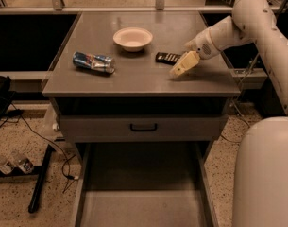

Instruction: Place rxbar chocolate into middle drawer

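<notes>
One grasp is pending: we are holding the gripper [183, 64] just beside the bar [168, 57] on the worktop [134, 74], open; next, straddling the bar.

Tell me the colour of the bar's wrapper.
Black with pale lettering, camera view; the claw sits beside the rxbar chocolate.
</notes>
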